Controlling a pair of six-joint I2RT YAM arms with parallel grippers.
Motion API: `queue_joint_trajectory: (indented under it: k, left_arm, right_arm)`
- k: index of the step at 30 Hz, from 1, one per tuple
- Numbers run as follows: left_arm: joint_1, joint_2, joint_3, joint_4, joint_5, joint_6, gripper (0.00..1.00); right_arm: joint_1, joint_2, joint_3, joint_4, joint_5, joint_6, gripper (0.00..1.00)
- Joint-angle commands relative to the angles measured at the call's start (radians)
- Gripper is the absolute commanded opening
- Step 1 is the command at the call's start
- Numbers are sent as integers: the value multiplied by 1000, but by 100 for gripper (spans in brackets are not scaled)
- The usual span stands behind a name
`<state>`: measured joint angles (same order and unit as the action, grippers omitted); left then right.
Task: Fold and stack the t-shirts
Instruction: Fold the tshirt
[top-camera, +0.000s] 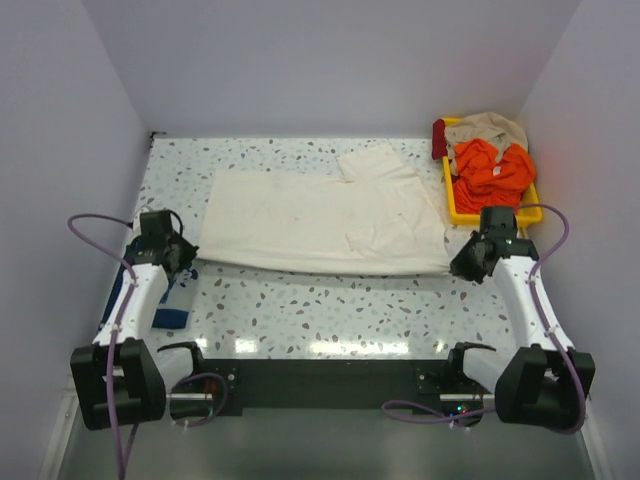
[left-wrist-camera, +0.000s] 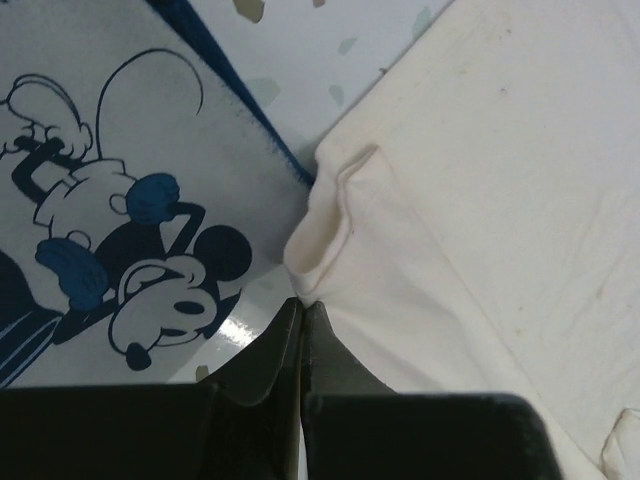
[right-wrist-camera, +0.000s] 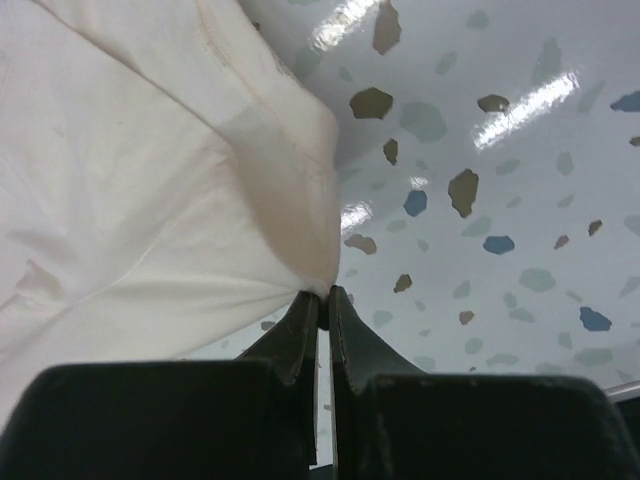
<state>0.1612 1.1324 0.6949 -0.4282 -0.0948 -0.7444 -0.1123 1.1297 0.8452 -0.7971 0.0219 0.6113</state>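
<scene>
The large cream t-shirt (top-camera: 320, 220) lies spread across the middle of the speckled table, folded over with a sleeve at the back. My left gripper (top-camera: 186, 256) is shut on its near-left corner (left-wrist-camera: 305, 285). My right gripper (top-camera: 458, 268) is shut on its near-right corner (right-wrist-camera: 320, 280). Both corners are lifted a little off the table. The navy t-shirt (top-camera: 172, 308) with a white cartoon-mouse print (left-wrist-camera: 120, 240) lies at the left edge, partly under my left arm.
A yellow tray (top-camera: 530, 214) at the back right holds orange, tan and red clothes (top-camera: 488, 165). White walls close in the table on three sides. The black arm base rail (top-camera: 320, 380) runs along the near edge.
</scene>
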Motion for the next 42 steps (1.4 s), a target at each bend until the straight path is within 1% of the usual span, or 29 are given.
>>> queue_joint_trajectory:
  k: [1,3,4,5,6,7,8,9,10,12,13,15,16,17,18,22,23,24,25,28,29,31,32,34,35,36,37,39,42]
  left_arm:
    - [6,-81,-70,-17,-45,4,0]
    - [6,-109,-96,-17,-42,2,0]
    - [6,-112,-107,-21,-39,-1,0]
    - [6,-114,-109,-24,-30,0,2]
    - [8,-118,-109,-27,-26,2,19]
    - [6,-126,-109,-24,-20,0,28]
    - [6,-134,-106,-20,-11,2,35]
    - [6,-150,-103,-15,-8,2,47]
    - [8,-154,-81,-15,-8,4,50]
    - [6,-146,-46,-8,1,14,55]
    - [6,-137,-2,-3,4,25,56]
    - [6,-77,43,43,55,39,56]
    - [6,-50,89,57,70,43,56]
    - [5,14,112,77,105,49,56]
    - [4,50,162,104,122,54,55]
    - [-5,219,268,212,188,92,56]
    - [-6,293,291,242,199,100,56]
    - [-12,332,339,259,210,118,56]
    - [-25,369,368,267,207,126,56]
    - [-38,547,478,278,205,161,58]
    - [-40,579,506,276,202,169,58]
    - [-45,666,592,275,196,197,58]
    - [-48,696,647,267,195,206,58]
    - [-60,777,699,253,173,234,58]
    - [-63,802,748,240,165,244,58]
    - [-68,826,773,229,152,261,58]
    - [-74,869,793,223,136,270,58]
    - [-77,903,850,207,115,287,58]
    - [-81,964,925,195,99,309,57]
  right_arm:
    - [-13,-83,-46,-85,73,42,0]
    - [-12,-129,-63,-94,76,57,0]
    - [-13,-143,-76,-93,73,67,8]
    - [-12,-153,-81,-91,70,67,14]
    - [-13,-154,-80,-90,59,65,20]
    - [-12,-151,-74,-90,55,53,34]
    - [-13,-148,-69,-82,50,48,41]
    - [-13,-146,-67,-76,47,42,48]
    - [-12,-137,-55,-67,36,21,57]
    - [-12,-127,-46,-42,24,1,64]
    - [-12,-114,-40,5,-41,-34,66]
    - [-13,-99,-35,65,-106,-51,68]
    - [-12,-67,-29,143,-153,-71,70]
    - [-10,-44,-18,174,-213,-76,71]
    - [-10,-9,18,196,-235,-79,72]
    - [-3,204,150,326,-278,-125,72]
    - [0,238,175,350,-277,-130,72]
    - [2,277,242,375,-280,-142,72]
    - [8,360,277,389,-292,-150,71]
    - [29,471,420,392,-260,-153,69]
    - [36,540,455,395,-246,-156,68]
    - [55,606,550,418,-232,-165,65]
    - [63,683,587,420,-232,-168,64]
    - [92,761,707,412,-211,-182,62]
    - [103,798,753,398,-200,-189,61]
    - [105,873,840,365,-186,-212,60]
    - [140,902,879,351,-154,-222,60]
    - [151,976,955,345,-142,-235,59]
    - [158,1030,1005,345,-109,-255,57]
